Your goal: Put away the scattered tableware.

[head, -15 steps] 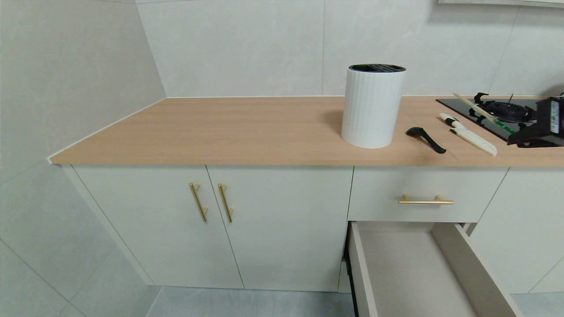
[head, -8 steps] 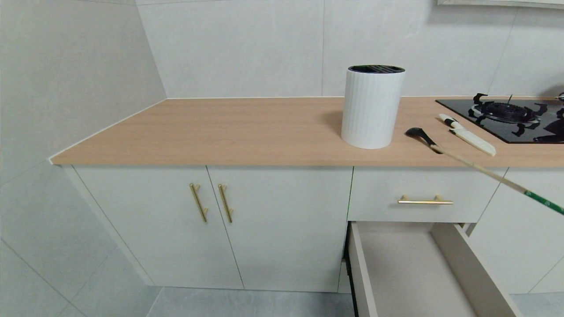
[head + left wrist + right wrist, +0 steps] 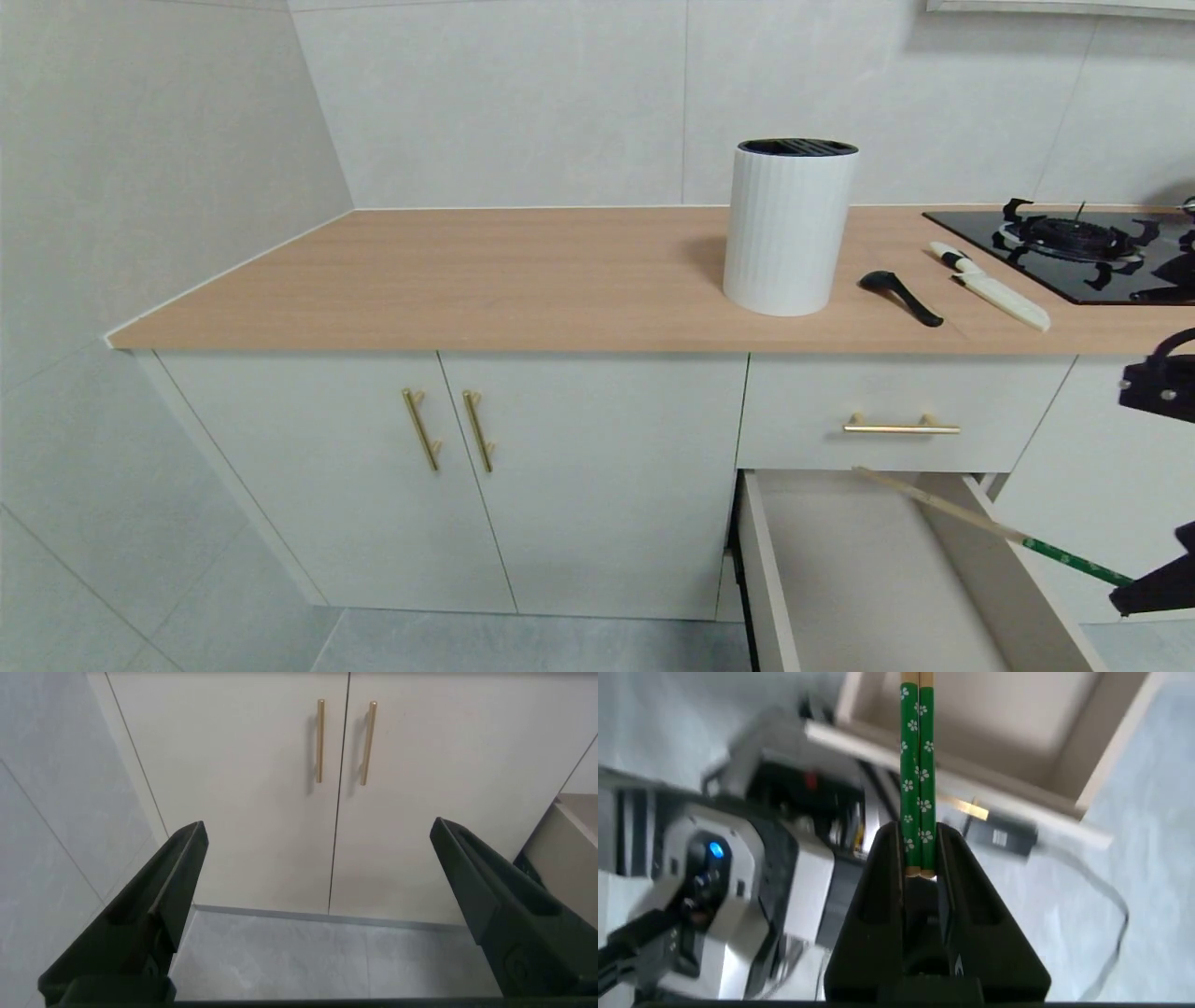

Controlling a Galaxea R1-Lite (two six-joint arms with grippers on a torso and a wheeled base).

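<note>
The pair of chopsticks (image 3: 990, 527) is in the right gripper (image 3: 915, 859). Its fingers (image 3: 878, 873) are clamped on the green, flower-printed ends, and the two sticks lie side by side. In the head view the chopsticks slant over the open drawer (image 3: 767, 569), with the pale tips pointing toward the back of the drawer. I cannot tell whether the tips touch anything inside. The drawer is pulled out from the lower front of the cabinet, under a closed drawer with a gold handle (image 3: 901, 427).

On the wooden bench (image 3: 467, 280) above, two more pieces of tableware lie near the front edge: a black spoon (image 3: 901, 294) and a white knife (image 3: 991, 286). They are close to each other but apart. The spoon is just beside a white ribbed holder (image 3: 789, 233), which stands upright (its top is black with slots). The knife lies between the spoon and the black stove (image 3: 1064, 245).

The left gripper (image 3: 318, 835) is low in front of the two cabinet doors (image 3: 346, 812), and its fingers (image 3: 149, 915) are wide apart with nothing between them. The doors have gold vertical handles (image 3: 320, 740), and the grey tiled floor (image 3: 280, 961) is below.
</note>
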